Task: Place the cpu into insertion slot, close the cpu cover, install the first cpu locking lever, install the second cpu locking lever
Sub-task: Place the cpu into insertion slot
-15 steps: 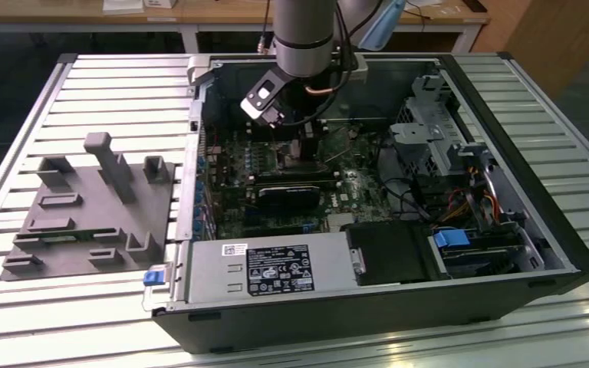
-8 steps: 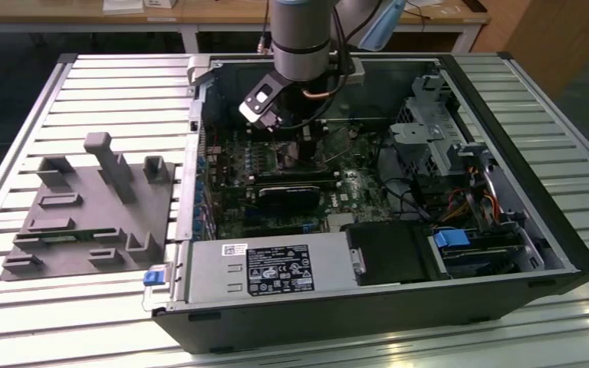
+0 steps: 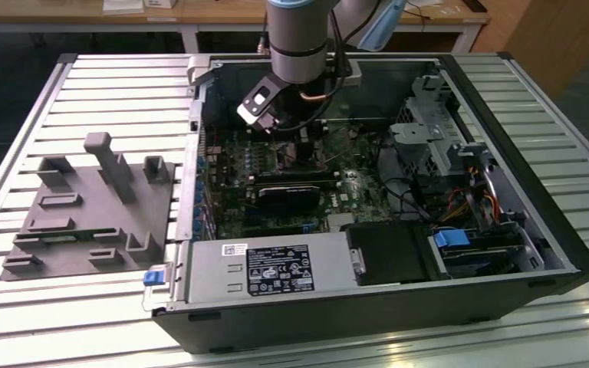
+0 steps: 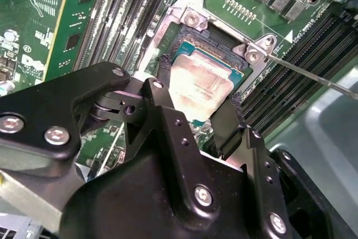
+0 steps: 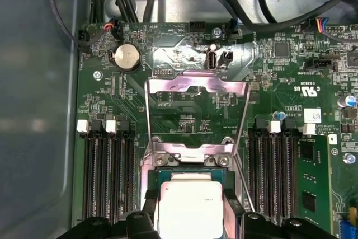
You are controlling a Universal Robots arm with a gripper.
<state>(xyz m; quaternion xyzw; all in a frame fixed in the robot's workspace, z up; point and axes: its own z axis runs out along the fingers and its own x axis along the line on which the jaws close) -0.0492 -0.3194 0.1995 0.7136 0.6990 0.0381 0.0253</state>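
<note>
In both wrist views the cpu (image 4: 201,82) (image 5: 187,202), a flat square chip with a dull silver top, sits between my two black fingers (image 4: 163,79). My gripper (image 4: 197,96) (image 5: 187,216) is shut on its opposite edges. The chip hangs tilted right over the insertion slot (image 4: 193,40), a dark socket with a silvery rim on the green motherboard. The cpu cover (image 5: 196,81), a thin silver frame with a big window, stands swung up and open beyond the socket. A thin wire locking lever (image 4: 313,76) sticks out beside the socket. In the exterior view my gripper (image 3: 300,146) is down inside the case.
Long black memory slots (image 5: 109,177) (image 5: 277,174) flank the socket on both sides. The open computer case (image 3: 202,153) holds a black graphics card (image 3: 289,192), a power supply (image 3: 274,264) and drive cages (image 3: 438,130). A grey fixture block (image 3: 90,207) lies on the slatted table at the exterior view's left.
</note>
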